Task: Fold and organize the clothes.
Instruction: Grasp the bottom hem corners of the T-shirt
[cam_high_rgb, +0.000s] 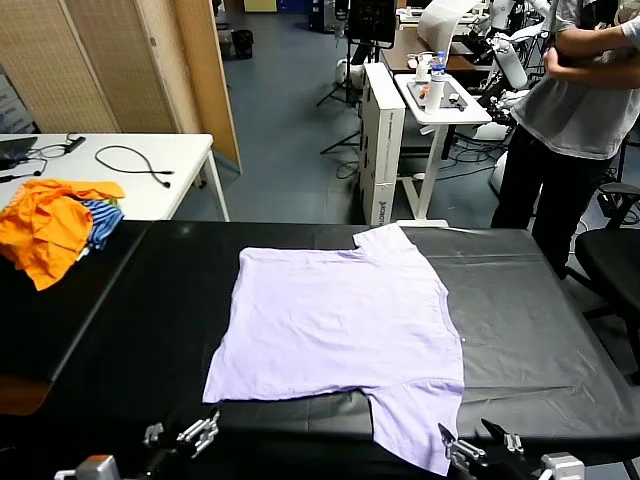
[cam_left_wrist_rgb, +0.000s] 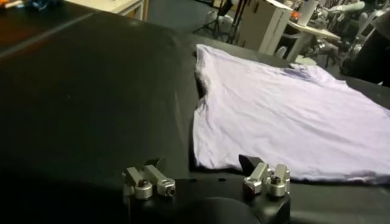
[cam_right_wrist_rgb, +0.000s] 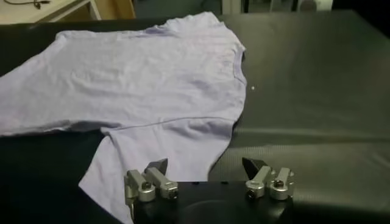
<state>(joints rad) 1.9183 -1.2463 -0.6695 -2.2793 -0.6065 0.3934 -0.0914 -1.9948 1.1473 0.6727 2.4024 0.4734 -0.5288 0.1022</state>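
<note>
Fingers of both grippers, left (cam_high_rgb: 185, 435) and right (cam_high_rgb: 478, 440), spread empty; T-shirt (cam_high_rgb: 340, 325) flat on worktop (cam_high_rgb: 530, 330), unfolded; next probably grasping its near edge.

Pale lavender short-sleeved T-shirt (cam_high_rgb: 335, 325), plain side up, spread flat and unfolded on the black bench (cam_high_rgb: 530, 330). One sleeve reaches toward the bench's far edge; the other hangs over the near edge. Fabric lightly creased; the straight hem lies to the robot's left.

No text, label, brand or number can be read anywhere here.
</note>
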